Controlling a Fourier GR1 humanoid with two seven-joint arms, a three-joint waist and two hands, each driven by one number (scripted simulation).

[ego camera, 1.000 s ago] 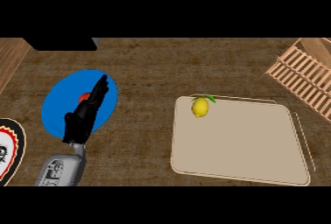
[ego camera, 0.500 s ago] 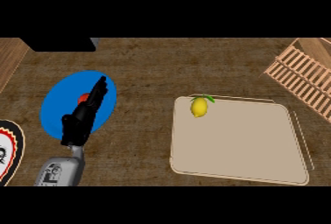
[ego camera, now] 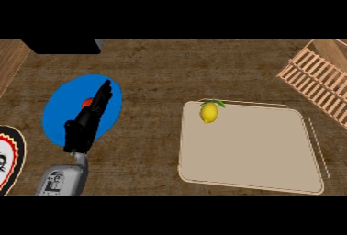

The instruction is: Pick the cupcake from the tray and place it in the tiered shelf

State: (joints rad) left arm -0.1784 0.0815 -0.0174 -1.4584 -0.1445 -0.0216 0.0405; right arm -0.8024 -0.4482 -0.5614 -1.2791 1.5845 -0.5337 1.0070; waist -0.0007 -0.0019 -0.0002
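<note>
A small yellow lemon with a green leaf lies at the far left corner of the tray, just inside its rim. The tray is beige, squarish with rounded corners, and lies flat on the worktop. The slatted wooden tiered shelf stands near its far right corner.

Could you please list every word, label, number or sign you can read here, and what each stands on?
No text can be read here.
On the grey forearm behind the left hand: dark marks, too blurred to read.
On the white plate at the left edge: dark marks, too blurred to read.
On the tray, lemon, blue plate and wooden shelf: no writing.
</note>
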